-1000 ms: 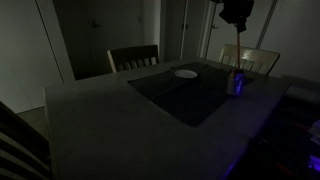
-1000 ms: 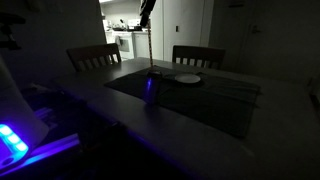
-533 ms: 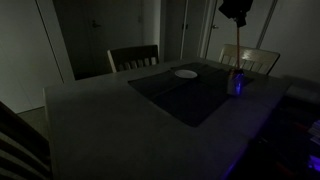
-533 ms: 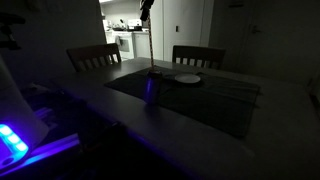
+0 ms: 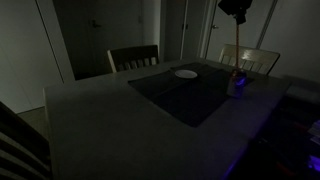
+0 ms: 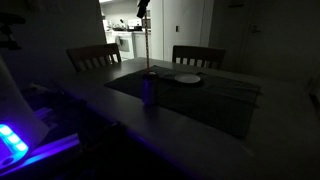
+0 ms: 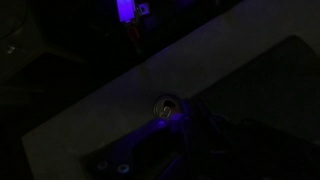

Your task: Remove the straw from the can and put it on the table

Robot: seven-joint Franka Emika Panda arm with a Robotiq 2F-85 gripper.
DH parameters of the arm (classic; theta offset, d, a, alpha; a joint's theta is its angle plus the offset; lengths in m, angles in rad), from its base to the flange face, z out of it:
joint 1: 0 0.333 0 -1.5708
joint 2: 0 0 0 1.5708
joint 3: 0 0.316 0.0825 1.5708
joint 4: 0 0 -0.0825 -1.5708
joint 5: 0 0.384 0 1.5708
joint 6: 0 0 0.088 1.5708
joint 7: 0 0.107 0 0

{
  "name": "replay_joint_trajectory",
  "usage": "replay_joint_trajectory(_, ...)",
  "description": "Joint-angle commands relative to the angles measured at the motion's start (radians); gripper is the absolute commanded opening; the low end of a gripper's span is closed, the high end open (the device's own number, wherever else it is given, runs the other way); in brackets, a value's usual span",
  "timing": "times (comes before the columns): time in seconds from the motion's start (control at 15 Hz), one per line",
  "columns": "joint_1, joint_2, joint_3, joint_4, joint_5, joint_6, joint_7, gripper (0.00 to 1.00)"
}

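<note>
- Straw (image 5: pixel 237 45) is standing upright, pointing toward 12 o'clock above the can (image 5: pixel 238 83), its lower tip at the can's mouth.
- End effector (image 5: pixel 236 14) is clamping the straw's top end.
- Can is sitting on the tabletop (image 5: pixel 90 120), at 4 o'clock from the plate (image 5: pixel 186 73).

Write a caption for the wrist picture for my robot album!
Looking down in the dark at the round top of the can, glowing purple on the table.

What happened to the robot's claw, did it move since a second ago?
Yes. The gripper has gone up a little, farther above the can, pulling the straw upward.
</note>
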Motion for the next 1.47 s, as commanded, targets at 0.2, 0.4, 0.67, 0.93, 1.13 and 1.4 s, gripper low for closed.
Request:
replay_joint_trajectory(0.2,-0.01,-0.046,0.003,0.007,0.044,-0.048,-0.006,0.02)
replay_joint_trajectory(0.4,-0.012,-0.059,0.004,0.009,0.042,-0.045,-0.008,0.02)
replay_joint_trajectory(0.67,-0.015,-0.066,0.003,0.016,0.043,-0.04,-0.009,0.02)
replay_joint_trajectory(0.93,-0.009,-0.078,0.006,0.026,0.107,-0.002,-0.042,0.02)
replay_joint_trajectory(1.13,0.0,-0.073,0.017,0.032,0.144,0.06,-0.075,0.02)
replay_joint_trajectory(1.4,0.029,-0.048,0.056,-0.001,0.124,0.266,-0.098,0.02)
